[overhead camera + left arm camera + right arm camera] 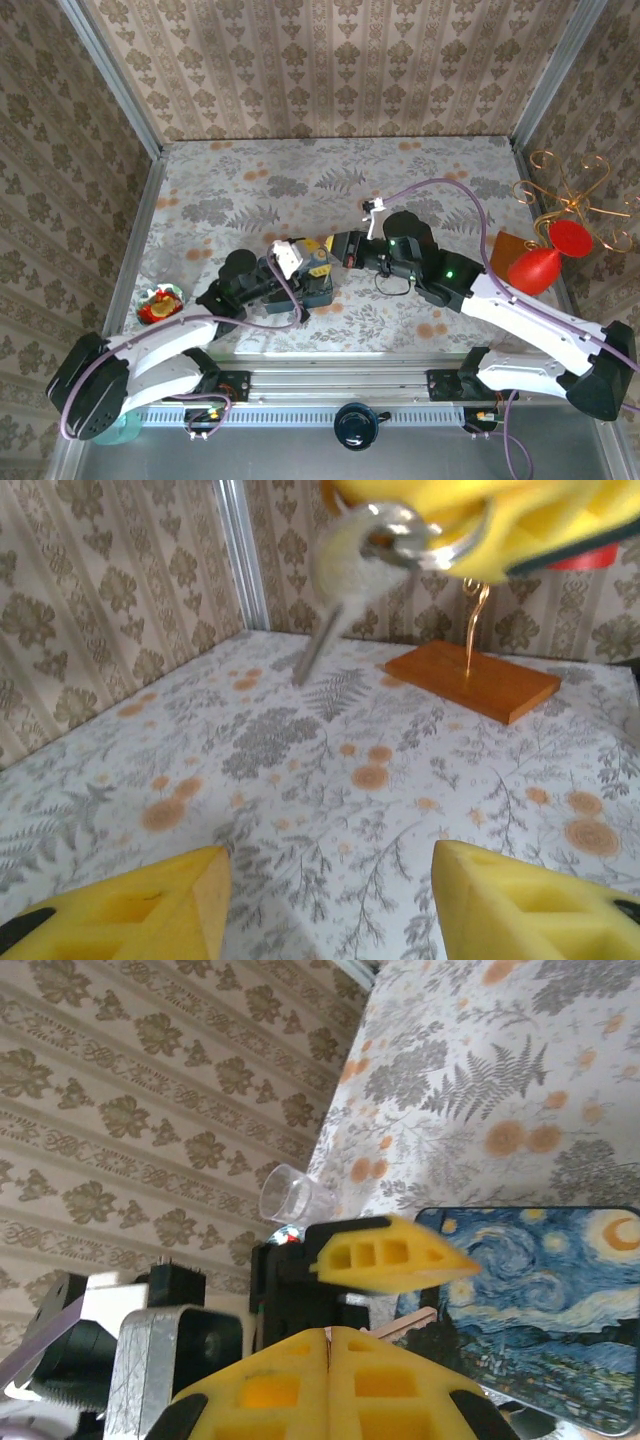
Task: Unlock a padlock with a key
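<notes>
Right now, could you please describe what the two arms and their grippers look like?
The left arm and right arm have white shells between black joints, and a purple cable loops along each. Green lights glow on the right arm's dark wrist. The left gripper and right gripper have yellow, wedge-shaped fingers with moulded cut-outs.

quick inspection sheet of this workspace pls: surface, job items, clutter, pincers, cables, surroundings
surface: floral table cloth, lying flat
job's things: key hanging by its ring
clutter: blue painted tin; clear cup; wooden base with a wire stand; red ornament
pincers: left pincer open, nothing between its fingers; right pincer shut on the key's ring
cables: purple cable looping over the right arm
surroundings: patterned wallpaper
</notes>
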Motion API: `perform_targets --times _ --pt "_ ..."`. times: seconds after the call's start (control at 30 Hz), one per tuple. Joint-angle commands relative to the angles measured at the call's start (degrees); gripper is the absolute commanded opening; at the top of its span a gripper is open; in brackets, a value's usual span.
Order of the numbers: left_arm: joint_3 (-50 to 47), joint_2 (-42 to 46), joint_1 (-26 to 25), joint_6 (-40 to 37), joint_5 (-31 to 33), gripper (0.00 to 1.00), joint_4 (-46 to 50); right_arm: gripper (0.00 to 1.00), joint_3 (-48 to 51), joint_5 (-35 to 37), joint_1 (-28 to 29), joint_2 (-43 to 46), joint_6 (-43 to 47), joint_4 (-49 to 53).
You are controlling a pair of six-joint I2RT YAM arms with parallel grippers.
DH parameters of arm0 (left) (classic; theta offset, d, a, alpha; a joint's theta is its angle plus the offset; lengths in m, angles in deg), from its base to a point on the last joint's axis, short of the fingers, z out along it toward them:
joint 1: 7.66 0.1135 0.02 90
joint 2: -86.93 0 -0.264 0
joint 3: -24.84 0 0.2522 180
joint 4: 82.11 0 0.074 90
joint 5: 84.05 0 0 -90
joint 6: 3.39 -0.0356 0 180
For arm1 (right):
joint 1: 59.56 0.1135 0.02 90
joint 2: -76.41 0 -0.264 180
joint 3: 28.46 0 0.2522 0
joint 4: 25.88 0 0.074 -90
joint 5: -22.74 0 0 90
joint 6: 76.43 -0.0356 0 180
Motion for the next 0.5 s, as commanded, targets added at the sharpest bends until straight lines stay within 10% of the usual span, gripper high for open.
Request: perform_targets --times 0.0,0.47 --pt "2.09 -1.74 1.84 -1.34 -6.82 0.51 -9.03 0.00 -1.77 -3.60 -0.19 -0.58 -1.34 1.94" --pt "2.81 0.09 5.71 1.35 -17.60 0.34 -6.85 0.00 -2.66 -5.96 -0.24 -2.66 -1.12 0.65"
